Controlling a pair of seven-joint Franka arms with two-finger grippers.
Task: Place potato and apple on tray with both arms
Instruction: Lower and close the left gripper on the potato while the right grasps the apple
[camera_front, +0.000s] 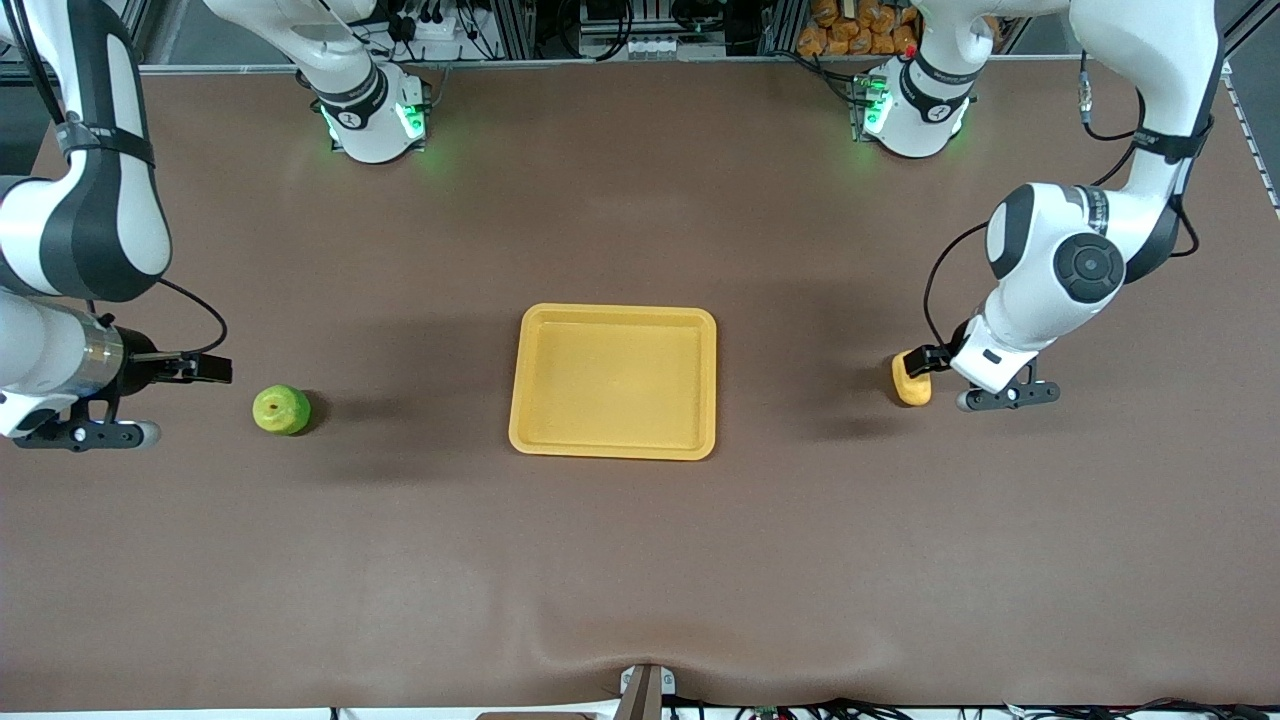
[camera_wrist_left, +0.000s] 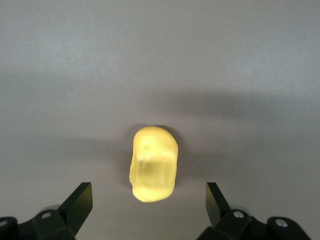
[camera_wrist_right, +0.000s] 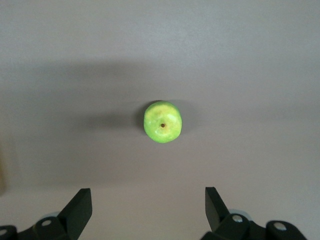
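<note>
Both arms' jaws gape wide: left gripper (camera_wrist_left: 149, 202) by potato (camera_wrist_left: 153, 163), right gripper (camera_wrist_right: 148, 206) near apple (camera_wrist_right: 163, 122).

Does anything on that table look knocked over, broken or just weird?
Nothing stands out. The round green apple and oblong yellow potato sit on the brown table, either side of the empty yellow plastic tray.
</note>
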